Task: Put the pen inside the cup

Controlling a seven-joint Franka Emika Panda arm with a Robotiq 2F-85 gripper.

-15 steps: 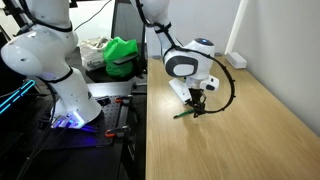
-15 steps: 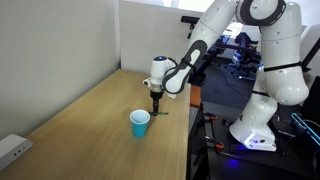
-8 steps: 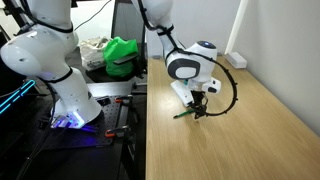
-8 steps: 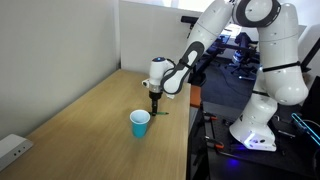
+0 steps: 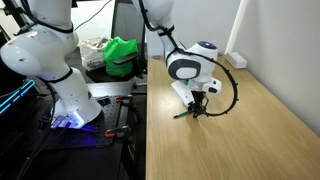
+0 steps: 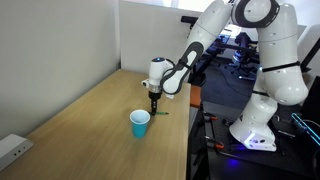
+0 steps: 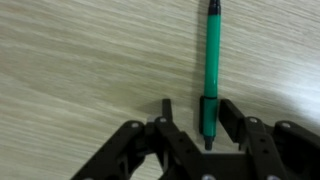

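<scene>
The dark green pen lies flat on the wooden table, near its edge in both exterior views. My gripper is down over the pen's near end, with one finger on each side. The right finger stands close to the pen. The left finger is a clear gap away from it, so the jaws are partly closed but not clamped. In an exterior view the gripper is just beyond the light-blue cup, which stands upright. The cup is out of the wrist view.
The table edge runs near the pen. A black cable loops off the wrist. A green object lies beyond the robot base. A white power strip sits at the table's corner.
The arm has stayed over the pen. The exterior views show no visible shift of pen or cup.
</scene>
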